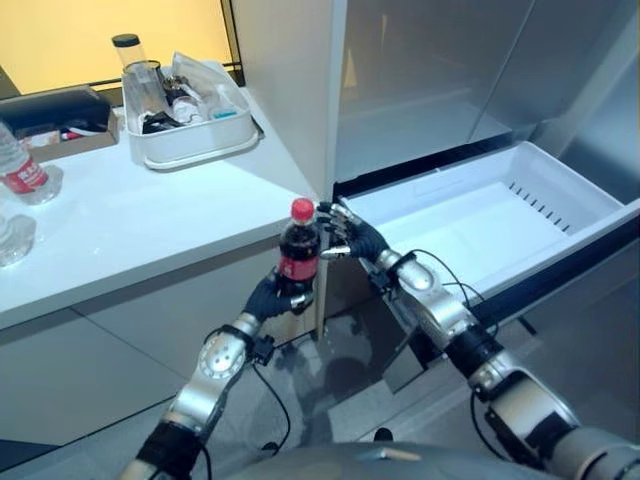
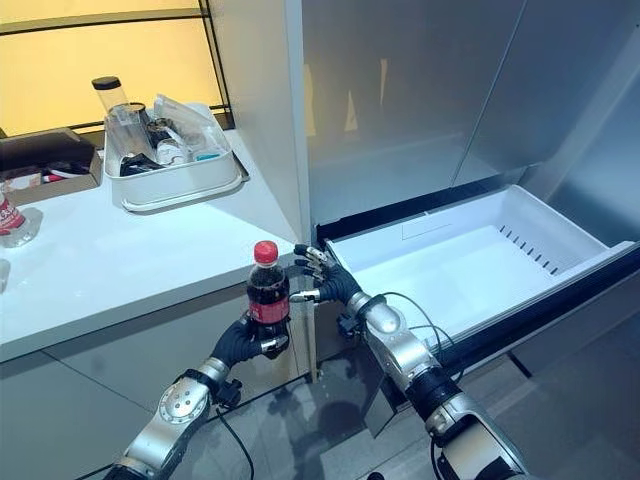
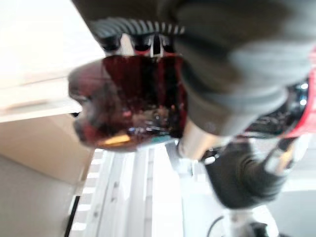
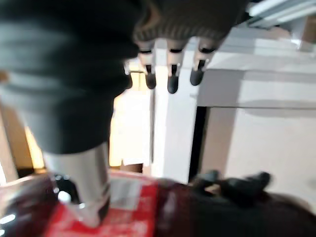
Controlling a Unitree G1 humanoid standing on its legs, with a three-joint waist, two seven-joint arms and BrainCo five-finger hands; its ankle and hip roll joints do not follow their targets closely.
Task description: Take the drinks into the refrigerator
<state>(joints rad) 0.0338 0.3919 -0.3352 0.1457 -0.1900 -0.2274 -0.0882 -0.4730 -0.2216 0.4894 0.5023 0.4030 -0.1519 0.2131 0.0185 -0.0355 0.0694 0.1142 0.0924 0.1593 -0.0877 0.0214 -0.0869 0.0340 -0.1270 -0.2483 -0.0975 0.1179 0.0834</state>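
Observation:
A dark cola bottle [image 1: 299,252] with a red cap and red label stands upright in the air, in front of the white counter's edge. My left hand [image 1: 270,297] is shut round its lower half; the left wrist view shows the bottle's base [image 3: 133,103] close up. My right hand [image 1: 355,238] is open just right of the bottle, its fingers [image 4: 170,74] straight at the height of the neck and its thumb close to the label [image 4: 123,212]. Behind the right hand the white refrigerator drawer [image 1: 560,190] is pulled out with nothing in it.
The white counter [image 1: 150,220] carries a white tray [image 1: 200,148] of small items, a black box [image 1: 55,108] and water bottles [image 1: 25,172] at its left end. Grey refrigerator doors [image 1: 440,70] stand shut above the drawer. The drawer's dark front edge [image 1: 570,265] juts out on the right.

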